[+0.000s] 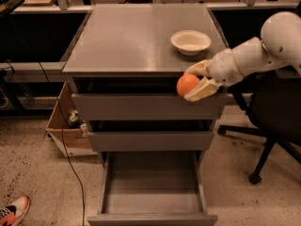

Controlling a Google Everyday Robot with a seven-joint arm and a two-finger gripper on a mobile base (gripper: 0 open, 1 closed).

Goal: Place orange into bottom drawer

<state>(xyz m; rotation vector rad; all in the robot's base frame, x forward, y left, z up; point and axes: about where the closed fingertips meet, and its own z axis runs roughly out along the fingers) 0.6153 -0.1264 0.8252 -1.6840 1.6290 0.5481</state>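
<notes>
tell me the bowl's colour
The bowl is cream-white, camera view. The gripper holds the orange by the top drawer.

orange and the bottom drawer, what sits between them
In the camera view, most of the top drawer front and the middle drawer front; the gripper holds the orange before the top drawer, the bottom drawer open below.
</notes>
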